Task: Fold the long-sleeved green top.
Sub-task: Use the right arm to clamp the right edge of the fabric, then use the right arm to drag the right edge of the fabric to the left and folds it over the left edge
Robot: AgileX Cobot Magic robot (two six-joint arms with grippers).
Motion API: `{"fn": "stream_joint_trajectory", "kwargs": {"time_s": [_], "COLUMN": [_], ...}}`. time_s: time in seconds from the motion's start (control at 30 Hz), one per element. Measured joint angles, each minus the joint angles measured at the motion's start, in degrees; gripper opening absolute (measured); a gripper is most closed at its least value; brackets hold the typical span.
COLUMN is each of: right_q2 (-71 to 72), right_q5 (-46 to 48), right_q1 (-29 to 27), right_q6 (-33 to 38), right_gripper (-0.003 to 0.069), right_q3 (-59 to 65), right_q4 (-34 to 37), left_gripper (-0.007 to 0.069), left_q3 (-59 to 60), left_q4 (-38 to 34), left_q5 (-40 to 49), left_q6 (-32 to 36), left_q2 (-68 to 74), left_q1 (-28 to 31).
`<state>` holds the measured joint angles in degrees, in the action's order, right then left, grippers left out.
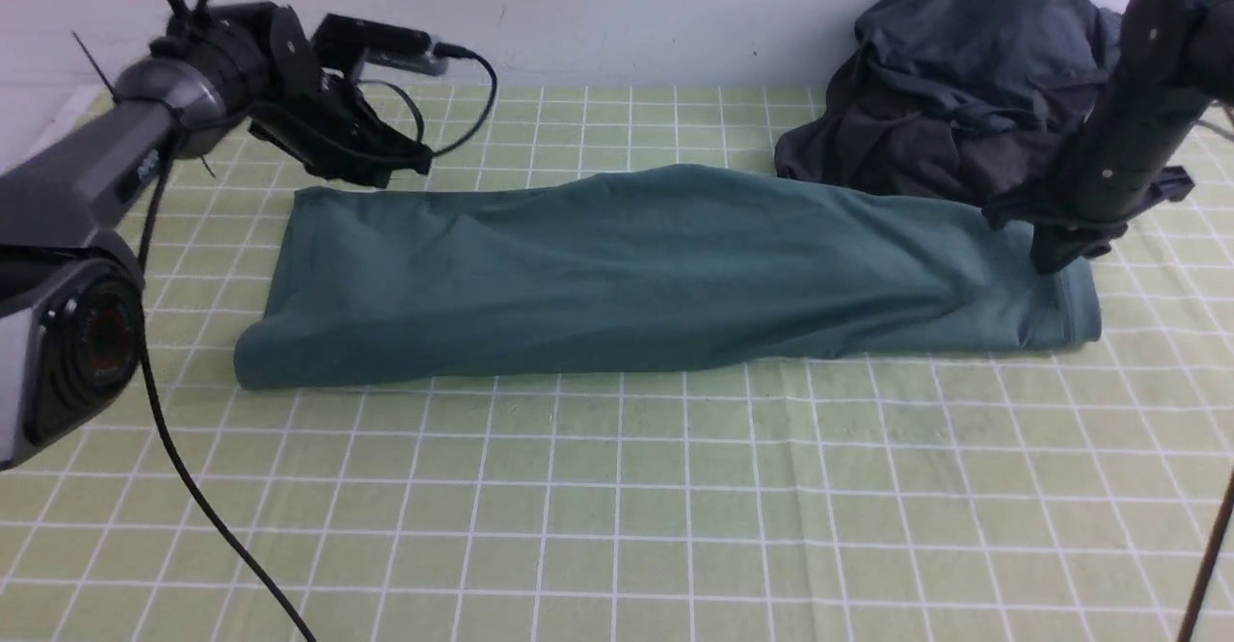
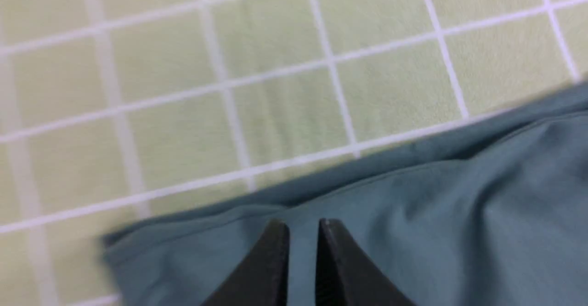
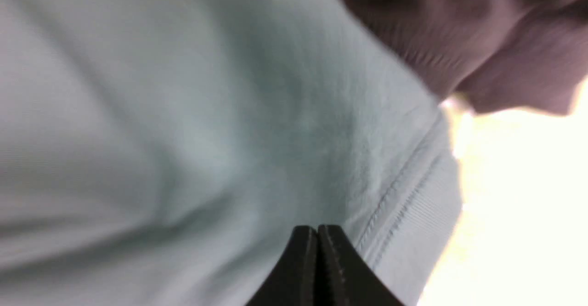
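"While the top point(image 1: 627, 276) stretches across the surface point(image 1: 578, 488), how's the left claw point(image 2: 303, 225)?"

"Narrowly parted, near its left end."

"And the right claw point(image 3: 317, 230)?"

"Closed, tips together, at the top's right end."

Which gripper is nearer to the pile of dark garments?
Right. The right gripper is at the right end of the green top, just beside the dark pile; the left gripper is off by the top's left end.
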<state>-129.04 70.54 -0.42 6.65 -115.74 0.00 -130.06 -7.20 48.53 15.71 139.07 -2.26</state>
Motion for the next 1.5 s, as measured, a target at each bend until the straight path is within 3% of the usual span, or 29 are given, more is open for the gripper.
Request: {"fn": "stream_joint_trajectory", "kwargs": {"time_s": [0.23,0.4,0.43,0.53,0.7,0.8,0.87,0.93,0.97,1.03,1.13,1.3,1.5], "right_q2": [3.5,1.6,0.7,-0.8,-4.4,-5.8,-5.8,-5.8,-5.8,-5.1,-2.3,7.2,16.2], "right_q5": [0.1,0.3,0.3,0.2,0.2,0.0,0.0,0.1,0.1,0.1,0.1,0.3,1.2], "right_q1": [-0.3,-2.3,-2.7,-3.0,-3.1,-3.2,-3.1,-3.0,-3.0,-3.0,-2.9,-2.7,-1.2], "right_q6": [0.0,-1.6,-2.8,-3.5,-5.9,-7.4,-7.5,-7.1,-7.0,-5.1,-3.9,-3.7,-3.7], "right_gripper": [0.0053,0.0255,0.0334,0.0458,0.054,0.0501,0.0438,0.0323,0.0323,0.0156,0.003,0.0011,0.0011], "right_q3": [-0.1,-0.1,-0.1,0.4,2.4,2.4,2.4,2.1,2.1,1.5,1.5,1.3,1.1], "right_q4": [0.9,0.9,0.4,0.0,0.0,0.5,1.1,2.2,2.3,3.1,3.1,-0.4,-2.7], "left_gripper": [0.0083,0.0083,0.0083,0.0083,0.0083,0.0083,0.0083,0.0083,0.0083,0.0083,0.0083,0.0083,0.0083], "left_q3": [-0.9,5.9,10.5,19.1,34.6,40.4,42.9,45.4,45.6,49.2,54.5,67.8,82.6], "left_q4": [0.1,-1.1,-1.5,-3.4,-4.9,-4.2,-4.0,-3.9,-3.9,-3.8,-3.5,-0.6,3.5], "left_q5": [18.4,22.0,22.0,22.0,19.6,15.3,14.4,14.3,14.3,14.3,14.4,13.6,6.1], "left_q6": [2.0,3.5,4.2,6.1,9.3,7.9,7.1,6.7,6.8,6.4,5.4,1.0,-6.0], "left_q2": [-10.9,-15.0,-18.2,-24.9,-40.3,-48.5,-52.8,-57.3,-57.8,-63.7,-70.1,-82.9,-92.7], "left_q1": [0.4,0.6,0.6,0.6,0.6,0.7,0.7,0.7,0.7,0.7,0.7,0.8,0.8]}}
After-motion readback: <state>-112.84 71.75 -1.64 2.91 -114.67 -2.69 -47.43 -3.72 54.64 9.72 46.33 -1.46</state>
